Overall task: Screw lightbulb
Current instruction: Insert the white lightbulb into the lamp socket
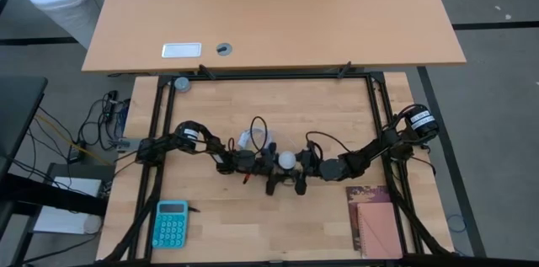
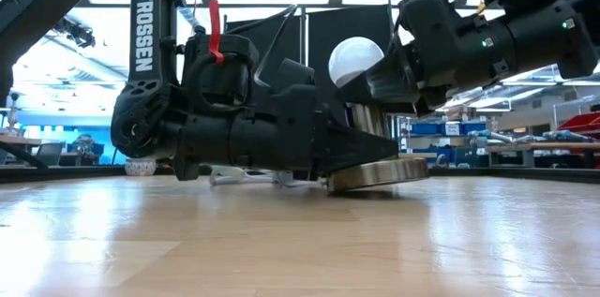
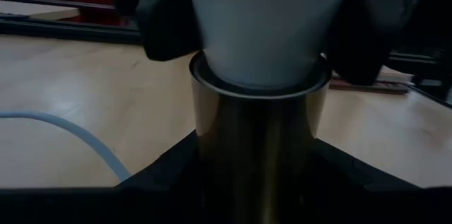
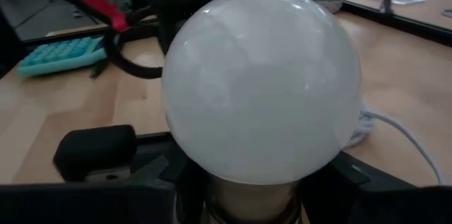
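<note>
A turquoise calculator (image 1: 171, 223) is seen at the bench's (image 1: 278, 111) left front. At mid-bench, the left tool (image 1: 271, 166) is closed around the silvery socket (image 2: 375, 171), whose base is tilted. The lightbulb (image 1: 288, 161) is seated upright in that socket, and its neck is gripped by the right tool (image 1: 305, 164). A notebook (image 1: 374, 221) lies at the right front.

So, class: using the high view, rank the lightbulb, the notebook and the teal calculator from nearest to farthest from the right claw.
1. The lightbulb, mid-table, right beside the right claw.
2. The notebook, at the table's near right corner.
3. The teal calculator, far across at the near left corner.
</note>
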Controlling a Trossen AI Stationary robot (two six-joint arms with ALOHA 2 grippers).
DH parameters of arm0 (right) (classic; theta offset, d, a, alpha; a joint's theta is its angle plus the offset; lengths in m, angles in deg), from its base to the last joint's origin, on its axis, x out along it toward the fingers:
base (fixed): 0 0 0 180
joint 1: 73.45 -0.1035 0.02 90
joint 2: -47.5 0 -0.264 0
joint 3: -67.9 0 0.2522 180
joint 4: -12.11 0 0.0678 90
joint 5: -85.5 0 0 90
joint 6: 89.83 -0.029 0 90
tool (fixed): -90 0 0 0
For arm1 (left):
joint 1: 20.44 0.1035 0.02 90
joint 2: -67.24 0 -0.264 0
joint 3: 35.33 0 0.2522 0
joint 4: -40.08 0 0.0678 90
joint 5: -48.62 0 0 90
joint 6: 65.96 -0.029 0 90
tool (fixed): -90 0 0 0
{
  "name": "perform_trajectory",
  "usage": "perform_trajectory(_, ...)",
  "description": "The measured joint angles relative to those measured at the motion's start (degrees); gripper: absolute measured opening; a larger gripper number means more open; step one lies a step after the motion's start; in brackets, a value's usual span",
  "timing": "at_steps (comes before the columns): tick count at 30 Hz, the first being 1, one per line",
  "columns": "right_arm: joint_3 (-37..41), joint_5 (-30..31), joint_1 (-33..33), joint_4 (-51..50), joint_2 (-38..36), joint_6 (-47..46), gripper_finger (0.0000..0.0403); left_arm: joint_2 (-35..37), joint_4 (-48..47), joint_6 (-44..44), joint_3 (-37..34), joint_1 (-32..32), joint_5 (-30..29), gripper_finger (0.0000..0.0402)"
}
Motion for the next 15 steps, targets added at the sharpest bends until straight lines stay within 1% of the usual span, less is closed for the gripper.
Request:
perform_trajectory(11, 0.0, 3.9, -0.1, -0.5, 0.0, -1.8, 0.0181, 0.0, -0.4, 1.0, 0.1, -1.6, -11.3, 0.0198)
perform_trajectory(15, -0.2, 4.9, -0.2, -0.9, 0.0, -2.5, 0.0181, 0.0, -1.7, 1.1, 1.2, -2.4, -15.0, 0.0198)
